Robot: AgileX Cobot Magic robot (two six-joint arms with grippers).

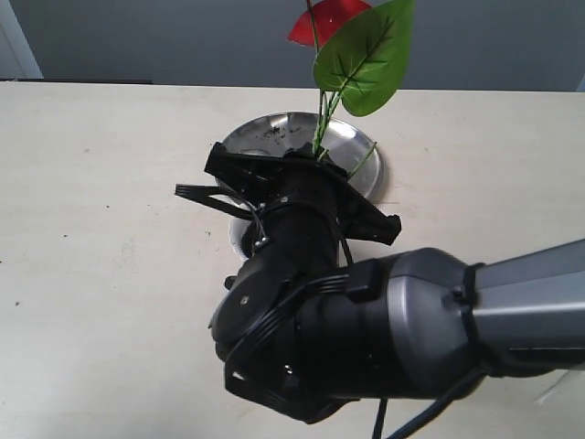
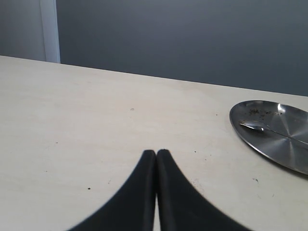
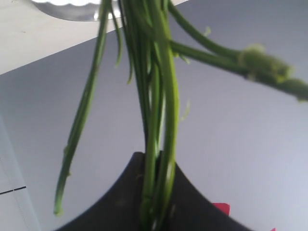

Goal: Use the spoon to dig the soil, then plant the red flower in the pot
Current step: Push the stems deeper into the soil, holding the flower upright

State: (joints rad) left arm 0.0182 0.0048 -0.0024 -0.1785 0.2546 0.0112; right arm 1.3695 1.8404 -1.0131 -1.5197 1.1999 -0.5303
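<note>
**Ana:** Exterior view first: which step are we in?

**Ben:** Planting, I judge. The right tool (image 1: 322, 163) carries the red flower (image 1: 352, 41) by its stems, the green leaf and a red bloom rising beyond the tool. The right arm covers most of the scene. Just beyond the tool lies the round steel plate (image 1: 352, 142) with dark soil crumbs (image 1: 277, 133) on it. A sliver of white under the arm may be the pot (image 1: 239, 240), though I cannot say so for certain.

**Ana:** And the left wrist view?

**Ben:** The left tool (image 2: 156, 153) has its fingers pressed together on nothing, well above the bare worktop (image 2: 96, 120). Ahead and off to one side of it sits the steel plate (image 2: 274, 132) with the spoon (image 2: 257, 126) lying in it, among crumbs. So the digging looks finished, as far as I can judge.

**Ana:** Right wrist view?

**Ben:** The right tool (image 3: 156, 192) is pinching the bundle of thin green stems (image 3: 156, 120), which run on past the fingertips. At the far end a shiny metal rim (image 3: 72, 4) shows, the steel plate; I cannot tell whether the stems have gone into the pot.

**Ana:** The next move?

**Ben:** Steer the stem ends down inside the pot's rim, push them into the soil, and let go only once the flower stands by itself.
</note>
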